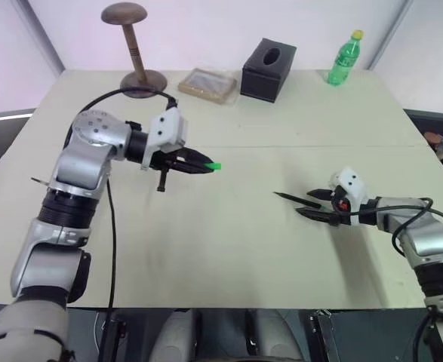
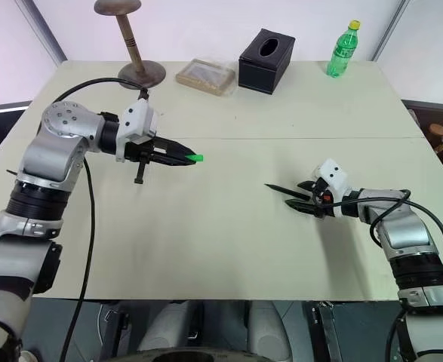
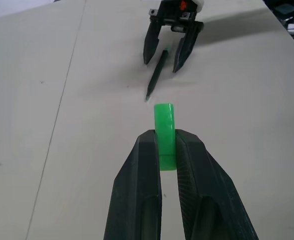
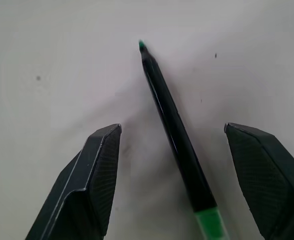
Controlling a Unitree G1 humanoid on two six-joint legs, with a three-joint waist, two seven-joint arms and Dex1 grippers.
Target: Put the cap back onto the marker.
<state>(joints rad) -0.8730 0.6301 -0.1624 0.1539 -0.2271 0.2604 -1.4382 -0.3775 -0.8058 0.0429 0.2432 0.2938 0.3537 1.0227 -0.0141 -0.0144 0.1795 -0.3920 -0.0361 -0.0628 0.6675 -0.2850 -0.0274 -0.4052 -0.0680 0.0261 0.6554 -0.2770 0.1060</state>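
Across the beige table the marker lies lengthwise between the right gripper's spread fingers, tip pointing left toward the left gripper clamping the cap.

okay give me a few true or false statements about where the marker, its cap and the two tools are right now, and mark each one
1. The left tool is shut on the small bright green plastic cap. True.
2. The thin black marker is lifted off the table. False: it lies on the beige table.
3. The right tool is open with the marker between its fingers. True.
4. The cap is already on the marker. False: the green tip is bare.
5. The green plastic bottle lies on its side. False: it stands upright.
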